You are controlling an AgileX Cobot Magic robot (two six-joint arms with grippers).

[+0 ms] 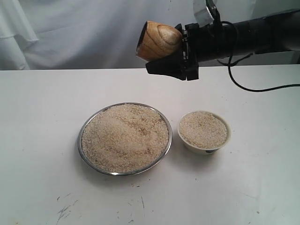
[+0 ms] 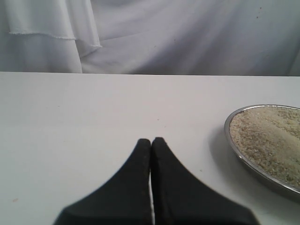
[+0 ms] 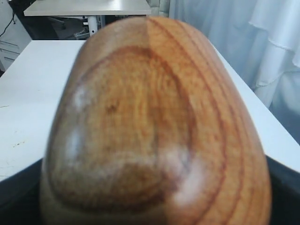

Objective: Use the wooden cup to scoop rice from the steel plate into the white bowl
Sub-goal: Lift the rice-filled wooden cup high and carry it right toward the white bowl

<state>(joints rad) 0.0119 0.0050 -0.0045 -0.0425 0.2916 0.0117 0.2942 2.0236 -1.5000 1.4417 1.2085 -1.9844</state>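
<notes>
While gripping wooden cup (image 1: 157, 41) in right hand (image 1: 176, 51), with left hand (image 2: 151, 145) closed, dip mouth-first into rice (image 1: 124, 136) on steel plate (image 1: 80, 140) below; pour over white bowl (image 1: 187, 143).

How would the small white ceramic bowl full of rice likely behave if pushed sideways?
The small white ceramic bowl probably feels heavy for its size, being full. Its pale rice reaches the rim, so a jolt would likely spill grains.

A white table (image 1: 37, 140) carries the steel plate (image 1: 79, 143), the white bowl (image 1: 187, 144) just beside.
</notes>
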